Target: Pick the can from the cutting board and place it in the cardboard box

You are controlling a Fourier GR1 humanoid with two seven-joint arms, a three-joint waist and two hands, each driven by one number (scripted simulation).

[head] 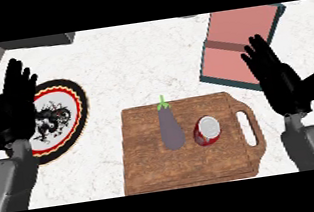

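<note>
A red can (208, 130) with a silver top stands on the wooden cutting board (154, 169), right of centre. A purple eggplant (169, 125) lies just left of it on the same board. The cardboard box (237, 46), pinkish inside with a dark teal rim, sits at the back right. My right hand (279, 80) is open, fingers up, to the right of the board and in front of the box's near corner. At the left edge my left hand (13, 110) is open too, fingers up, over a plate. Neither hand touches the can.
A round plate (61, 119) with a red, yellow and black rim and a dark figure lies left of the board, partly under my left hand. The board's handle slot (248, 128) faces right. A grey object (35, 42) sits at the back left.
</note>
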